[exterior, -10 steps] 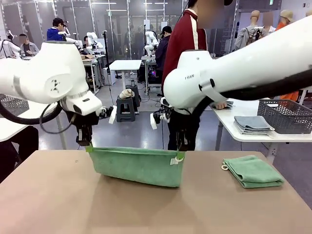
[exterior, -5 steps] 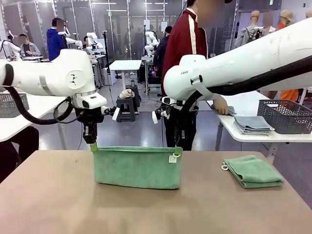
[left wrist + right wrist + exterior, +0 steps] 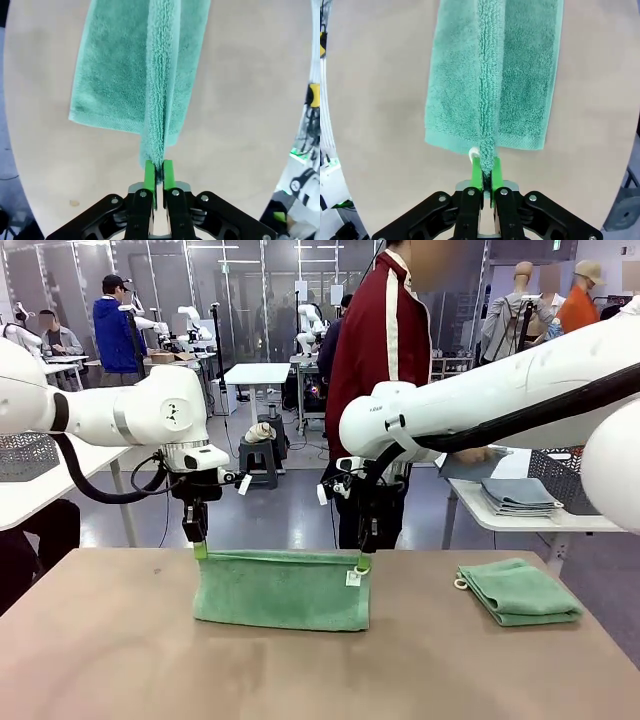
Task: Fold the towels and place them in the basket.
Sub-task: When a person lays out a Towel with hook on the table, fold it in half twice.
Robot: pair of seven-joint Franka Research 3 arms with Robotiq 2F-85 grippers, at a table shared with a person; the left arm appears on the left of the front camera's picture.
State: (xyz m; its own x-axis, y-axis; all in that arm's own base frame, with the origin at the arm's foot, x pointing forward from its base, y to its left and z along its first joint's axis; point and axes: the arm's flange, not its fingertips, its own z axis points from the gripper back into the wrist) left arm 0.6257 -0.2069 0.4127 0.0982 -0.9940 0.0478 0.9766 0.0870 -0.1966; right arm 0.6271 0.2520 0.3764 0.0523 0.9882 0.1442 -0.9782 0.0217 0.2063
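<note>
A mint-green towel [image 3: 282, 590] hangs between my two grippers, its lower part resting on the brown table [image 3: 120, 660]. My left gripper [image 3: 200, 550] is shut on its upper left corner, and my right gripper [image 3: 362, 564] is shut on its upper right corner by the white label [image 3: 353, 578]. In the left wrist view the towel [image 3: 140, 75] runs up from the pinched green pads [image 3: 149, 176]. The right wrist view has the same towel [image 3: 492, 75] clamped in my right gripper [image 3: 486, 172]. A second towel [image 3: 520, 592] lies folded at the table's right. The basket [image 3: 588, 476] stands on a white side table.
A person in a dark red jacket [image 3: 380, 350] stands at the far side of the table. Grey-blue folded cloths [image 3: 518, 496] lie on the white side table [image 3: 480, 502] at the right. Another mesh basket [image 3: 25, 454] sits on a table at far left.
Both grippers have carried the towel away from me toward the far edge and lowered it. The towel now rests more on the table.
</note>
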